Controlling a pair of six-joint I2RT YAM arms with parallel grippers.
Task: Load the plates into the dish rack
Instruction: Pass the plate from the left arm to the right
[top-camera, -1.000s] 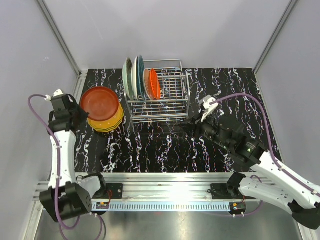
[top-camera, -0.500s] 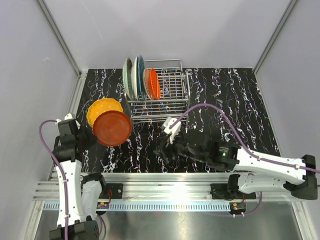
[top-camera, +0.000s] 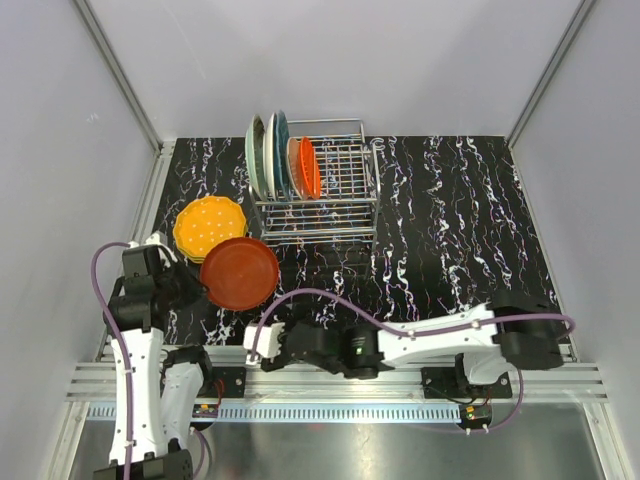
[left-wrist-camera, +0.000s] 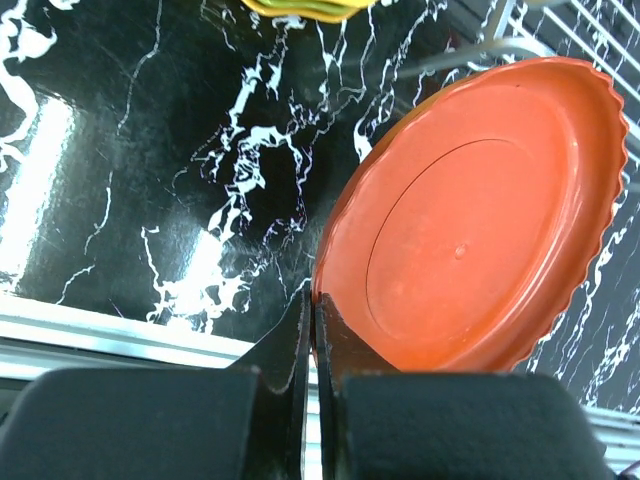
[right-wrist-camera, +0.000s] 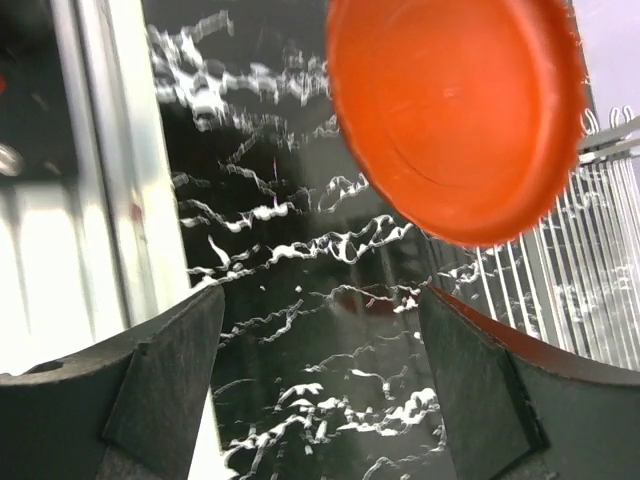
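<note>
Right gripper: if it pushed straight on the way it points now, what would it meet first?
Probably the red-orange plate held by the left gripper, though depth is unclear.

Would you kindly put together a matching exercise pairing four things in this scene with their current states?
Things:
1. red-orange plate
2. yellow dotted plate
3. dish rack
4. right gripper

States:
A. jaws open, nothing between them
B. holds upright plates at its left end
C. pinched at its rim by the left gripper
D. lying flat on the table

Pairs: 1-C, 2-D, 3-B, 4-A
</note>
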